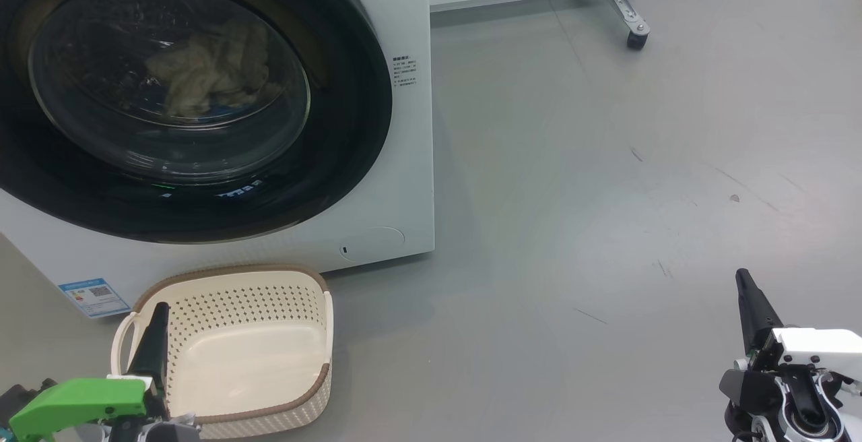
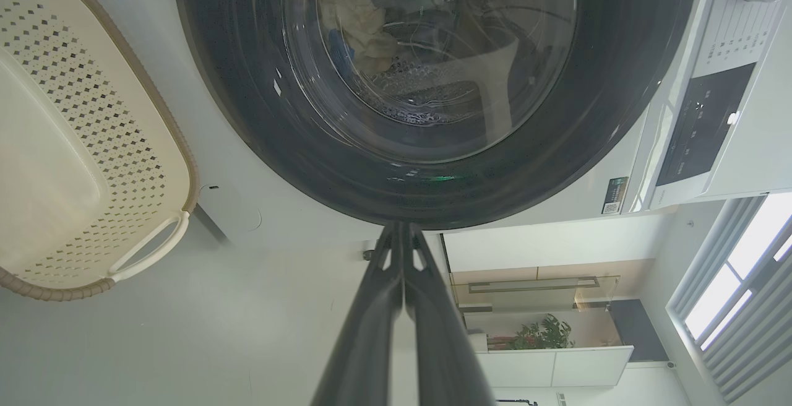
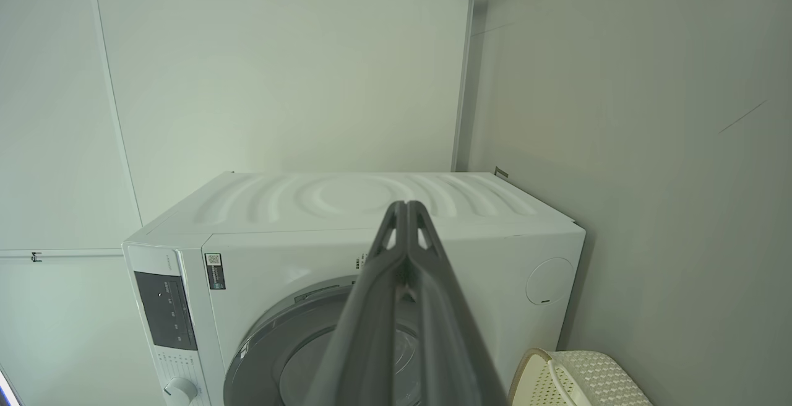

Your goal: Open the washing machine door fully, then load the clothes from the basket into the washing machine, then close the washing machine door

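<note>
Washing machine door (image 1: 175, 159) stands shut, ahead of the left gripper (image 1: 160, 314), whose two dark fingers are pressed together beside the basket (image 1: 236, 307), near its left handle. The right gripper (image 1: 743, 279), fingers likewise pressed together, hangs over grey floor (image 1: 572, 193), well to the right of both. Behind the door's glass, the clothes (image 1: 209, 68) lie inside the washing machine (image 1: 404, 24).

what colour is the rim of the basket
The rim is brown, woven-look, on a cream perforated basket; best in the head view.
</note>
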